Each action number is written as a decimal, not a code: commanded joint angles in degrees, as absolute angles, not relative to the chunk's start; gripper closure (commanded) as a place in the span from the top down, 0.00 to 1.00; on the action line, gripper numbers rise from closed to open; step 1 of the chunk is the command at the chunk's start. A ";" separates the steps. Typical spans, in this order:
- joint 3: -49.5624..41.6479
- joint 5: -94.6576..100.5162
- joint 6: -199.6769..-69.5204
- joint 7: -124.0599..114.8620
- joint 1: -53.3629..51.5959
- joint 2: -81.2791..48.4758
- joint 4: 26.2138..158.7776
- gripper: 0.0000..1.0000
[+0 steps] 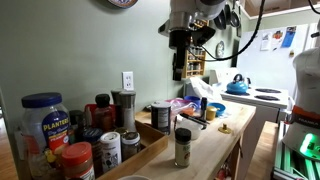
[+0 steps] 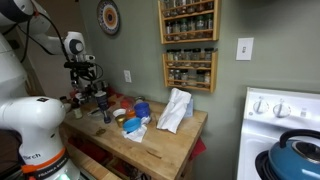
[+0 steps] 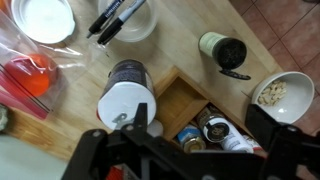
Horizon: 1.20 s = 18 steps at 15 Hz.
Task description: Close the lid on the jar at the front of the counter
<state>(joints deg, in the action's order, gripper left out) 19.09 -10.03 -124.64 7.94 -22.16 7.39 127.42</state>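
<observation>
The small clear spice jar (image 1: 182,148) with brownish contents stands upright near the front edge of the pale wooden counter (image 1: 215,152). Its black lid (image 1: 182,132) sits on top of it. In the wrist view I look down on the jar (image 3: 222,50), with a dark cap and a pale rim. A small black piece pokes out at its lower side. My gripper (image 1: 180,42) hangs high above the counter, behind the jar, open and empty. It also shows in the wrist view (image 3: 185,138) and in an exterior view (image 2: 92,80). In the wrist view the jar lies up and to the right of my fingers.
A blue-lidded Planters jar (image 1: 42,120), a red-lidded jar (image 1: 77,158) and white-labelled shakers (image 1: 110,148) crowd one end. A wooden box of jars (image 3: 190,118), a white-topped jar (image 3: 128,100), a bowl (image 3: 280,95) and markers (image 3: 118,18) lie below me. A stove with a blue kettle (image 1: 238,85) stands beyond.
</observation>
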 commanded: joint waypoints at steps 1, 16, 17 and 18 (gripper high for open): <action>22.02 -9.71 -124.17 5.17 -23.56 2.21 123.51 1.00; 25.55 0.41 -123.24 -14.84 -27.97 -10.26 115.93 0.59; 25.46 0.48 -122.62 -14.87 -28.05 -10.78 115.44 0.52; 25.37 0.57 -122.19 -14.94 -28.12 -11.25 115.10 0.44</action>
<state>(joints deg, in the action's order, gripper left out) 26.06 -0.89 -124.41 -12.98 -27.07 -9.14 117.15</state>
